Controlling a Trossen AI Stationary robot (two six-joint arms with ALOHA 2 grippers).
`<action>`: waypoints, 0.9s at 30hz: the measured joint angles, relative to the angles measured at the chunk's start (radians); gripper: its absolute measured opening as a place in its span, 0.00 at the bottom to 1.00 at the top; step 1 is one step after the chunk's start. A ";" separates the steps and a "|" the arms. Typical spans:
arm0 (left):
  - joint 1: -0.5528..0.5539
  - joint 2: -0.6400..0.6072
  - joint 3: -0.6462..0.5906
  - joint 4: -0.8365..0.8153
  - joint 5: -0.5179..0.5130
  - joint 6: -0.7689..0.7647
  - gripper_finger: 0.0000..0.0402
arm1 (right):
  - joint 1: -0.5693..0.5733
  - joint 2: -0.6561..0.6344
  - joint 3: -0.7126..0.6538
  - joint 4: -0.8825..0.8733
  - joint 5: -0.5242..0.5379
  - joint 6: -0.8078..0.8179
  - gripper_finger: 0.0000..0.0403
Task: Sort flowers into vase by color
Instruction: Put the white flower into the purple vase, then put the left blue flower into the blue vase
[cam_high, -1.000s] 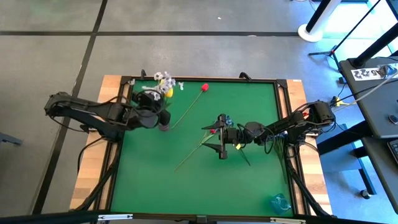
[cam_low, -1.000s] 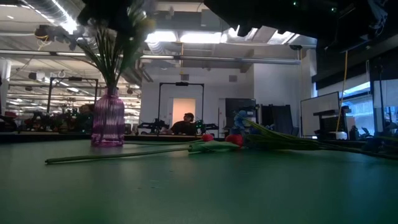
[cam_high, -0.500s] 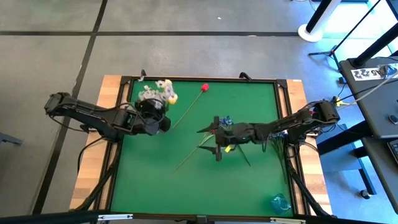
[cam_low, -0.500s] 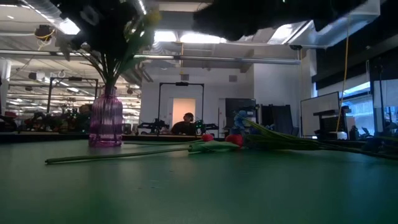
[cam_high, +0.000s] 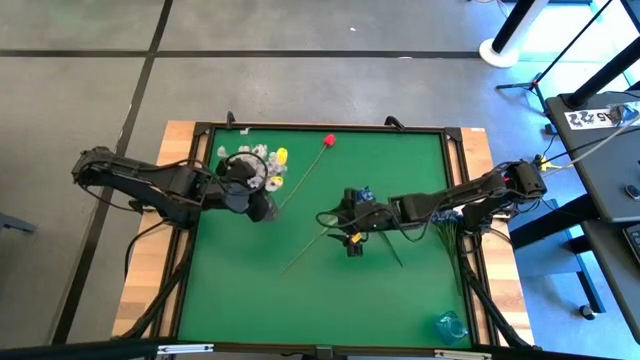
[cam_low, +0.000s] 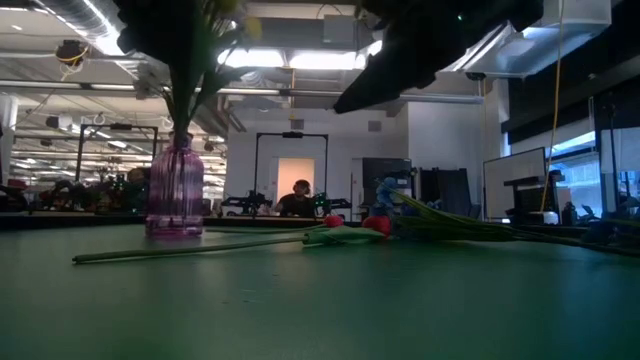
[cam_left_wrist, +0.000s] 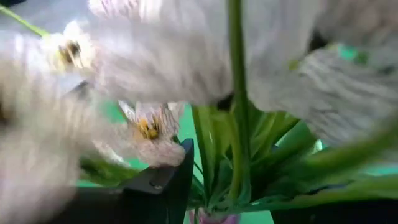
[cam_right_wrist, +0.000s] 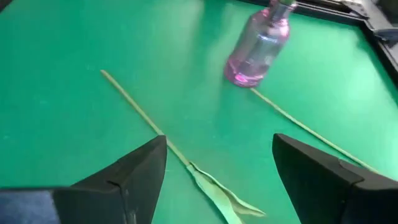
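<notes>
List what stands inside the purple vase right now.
The purple vase holds green stems topped with white blossoms and a yellow tulip. The left gripper above the vase covers part of the bunch, so the count stays unclear.

The bench (cam_high: 300, 300) is covered in plain green, with a black frame and pale wood edges. The vase (cam_right_wrist: 258, 46) is clear pink-purple glass with fine vertical ribbing. It holds white blossoms (cam_high: 243, 163) with yellow centres and a yellow tulip (cam_high: 282, 155) on green stems. A red tulip (cam_high: 329, 141) lies on the green with a thin pale-green stem. Blue blossoms (cam_low: 386, 187) show near another red tulip (cam_low: 377, 225). Both arms are dark, almost black. A clear turquoise vase (cam_high: 449, 326) stands at the bench's corner.
</notes>
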 joint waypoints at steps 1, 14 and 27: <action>0.000 0.000 0.000 -0.007 0.008 0.008 0.42 | 0.000 0.000 0.000 0.000 0.005 0.000 0.72; 0.000 -0.022 0.017 -0.106 0.149 0.006 0.49 | -0.001 -0.045 0.001 -0.016 0.006 -0.001 0.72; -0.051 -0.139 0.019 -0.196 0.188 0.012 0.47 | -0.001 -0.064 0.000 -0.103 0.006 0.025 0.72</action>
